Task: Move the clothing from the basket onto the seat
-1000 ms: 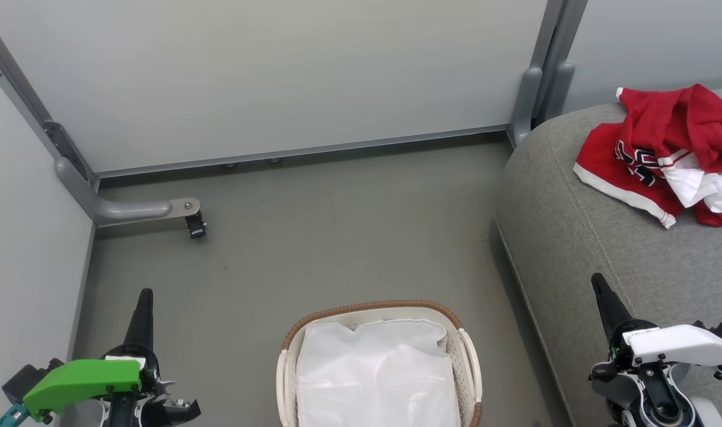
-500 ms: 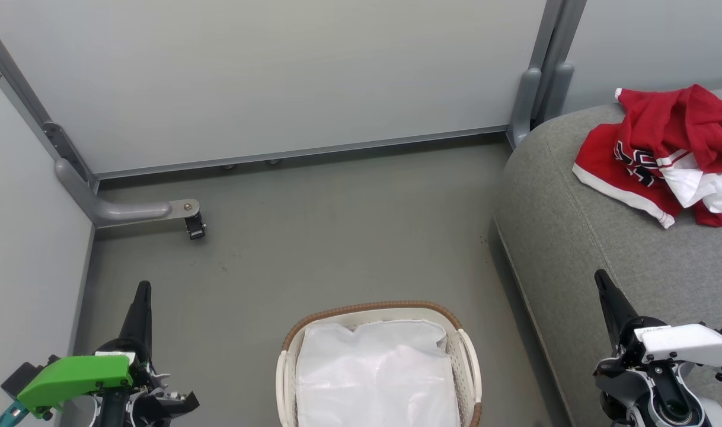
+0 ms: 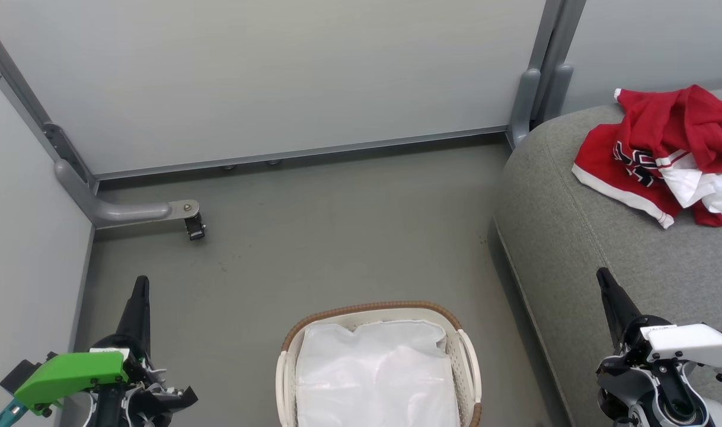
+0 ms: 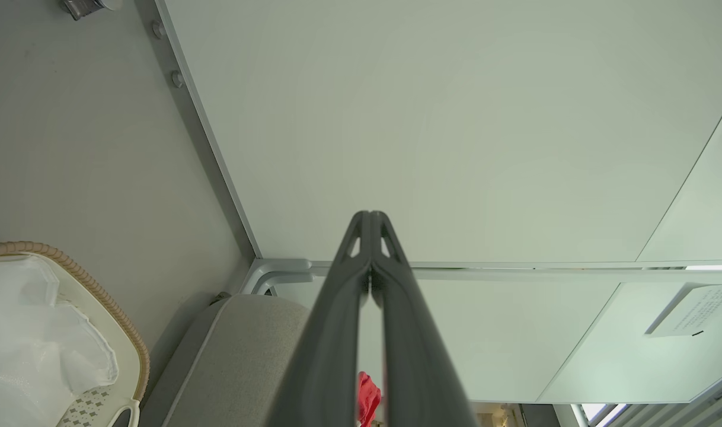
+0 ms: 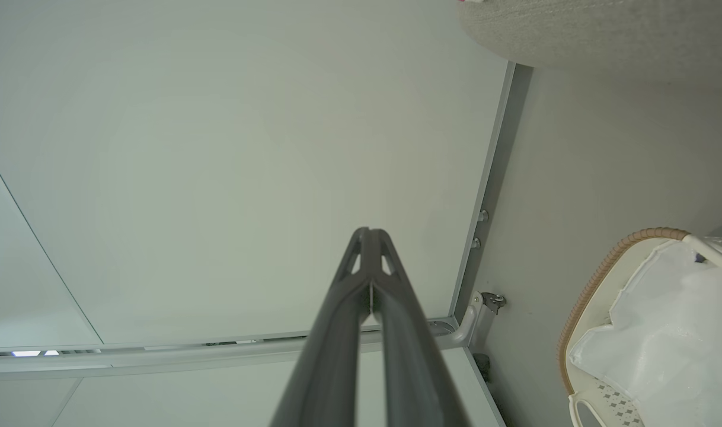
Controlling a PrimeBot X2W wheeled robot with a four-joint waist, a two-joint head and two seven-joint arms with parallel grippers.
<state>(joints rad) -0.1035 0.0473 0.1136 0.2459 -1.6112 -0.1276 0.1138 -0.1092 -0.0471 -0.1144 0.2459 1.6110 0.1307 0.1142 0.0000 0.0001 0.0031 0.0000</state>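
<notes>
Left claw (image 3: pixel 140 286) is pressed shut and holds nothing, raised to the left of the basket (image 3: pixel 370 308). Right claw (image 3: pixel 604 277) is shut tight and empty too, above the grey seat (image 3: pixel 574 249). The red clothing (image 3: pixel 663 142) lies in a heap on that seat. The basket has its white liner (image 3: pixel 376 373) and no red clothes that I can see. The job looks done.

Grey floor (image 3: pixel 337 237) with a few dark scuffs. Pale partition panels (image 3: pixel 278 77) at back and left, with a metal rail (image 3: pixel 302 152) along the base and two small studs (image 3: pixel 272 161) under it. A curved grey foot (image 3: pixel 130 210) comes out of the left corner, with a black caster (image 3: pixel 195 227) at its tip, probably; it's small in frame. Grey post (image 3: pixel 536 101) at the right panel joint. Paper notice (image 4: pixel 693 308) on a panel, text unreadable.
</notes>
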